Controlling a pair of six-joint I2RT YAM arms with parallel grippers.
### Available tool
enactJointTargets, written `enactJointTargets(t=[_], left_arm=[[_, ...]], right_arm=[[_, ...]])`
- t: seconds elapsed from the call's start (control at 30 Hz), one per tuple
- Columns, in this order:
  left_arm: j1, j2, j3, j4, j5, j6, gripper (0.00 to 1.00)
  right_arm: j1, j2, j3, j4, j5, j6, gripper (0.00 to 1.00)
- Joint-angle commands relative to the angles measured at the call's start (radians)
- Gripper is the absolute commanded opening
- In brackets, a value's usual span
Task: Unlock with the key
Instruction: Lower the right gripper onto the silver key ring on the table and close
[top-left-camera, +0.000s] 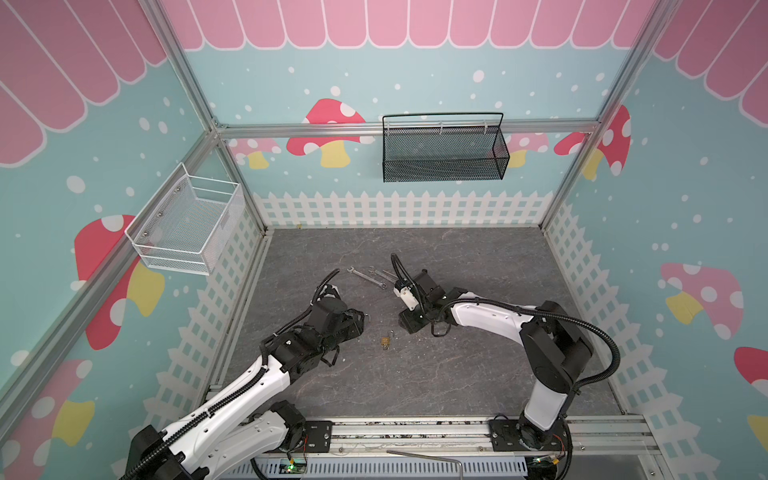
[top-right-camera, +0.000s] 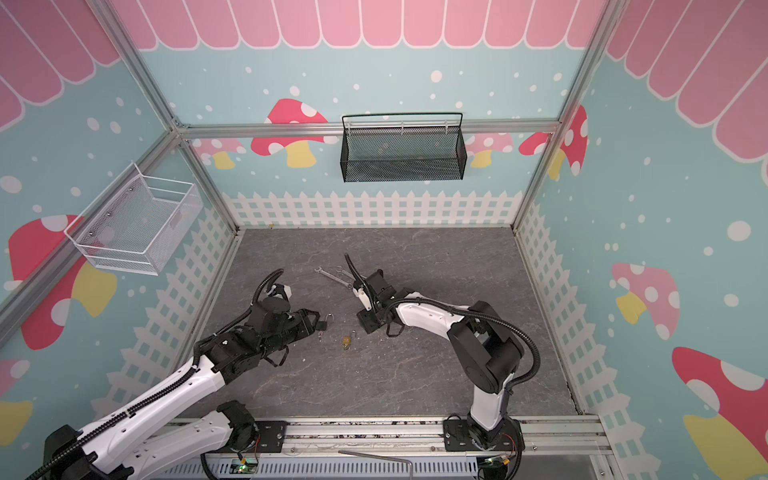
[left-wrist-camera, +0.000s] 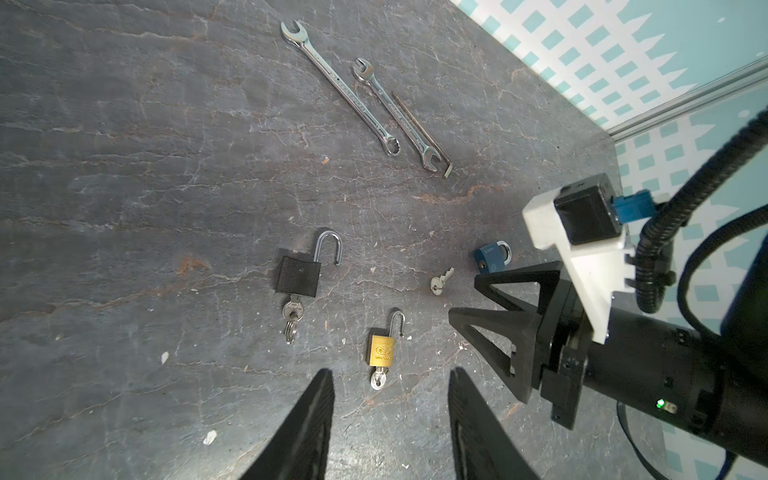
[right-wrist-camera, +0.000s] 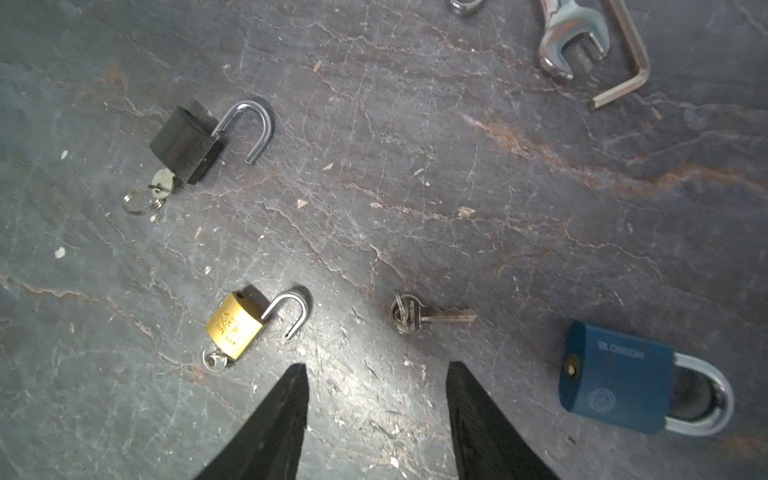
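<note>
Left gripper (left-wrist-camera: 391, 374): jaws parted, empty, above the table (left-wrist-camera: 124, 208). Black padlock (left-wrist-camera: 297, 276) and brass padlock (left-wrist-camera: 380, 351): shackles open, keys inserted. Loose key (right-wrist-camera: 432, 318): flat on the table, between the brass padlock and the closed blue padlock (right-wrist-camera: 615, 378). Right gripper (right-wrist-camera: 378, 366): jaws parted, empty, near the loose key.

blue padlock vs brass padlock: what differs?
The blue padlock has its shackle shut; the brass padlock has it swung open. The brass padlock has a key in its keyway; the blue padlock's keyway is empty, a loose key lying between them. Both lie flat on the table.
</note>
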Motion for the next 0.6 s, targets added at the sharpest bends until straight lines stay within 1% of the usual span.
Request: enactJointTargets(t=[0.0,0.2,0.33,0.37,0.43,0.57], left_arm=[[0.013,-0.015,-0.025,0.021,0.008,-0.021,0.45],[0.025,-0.023,-0.039,0.024,0.023,-0.029,0.45],[0.03,-0.028,-0.05,0.032,0.032,-0.037,0.45],[0.031,-0.028,-0.054,0.036,0.033,-0.039,0.45],[0.032,-0.028,-0.06,0.046,0.039,-0.046,0.45],[0.035,-0.026,-0.068,0.058,0.048,-0.054,0.45]], right_arm=[[0.017,0.039,0.04,-0.011,0.029,-0.044,0.53],[0.022,0.09,0.07,-0.018,0.055,-0.056,0.46],[0.021,0.092,0.078,-0.017,0.077,-0.062,0.43],[0.022,0.127,0.08,-0.016,0.077,-0.065,0.42],[0.022,0.139,0.086,-0.015,0.078,-0.069,0.39],[0.022,0.159,0.099,-0.009,0.085,-0.076,0.37]])
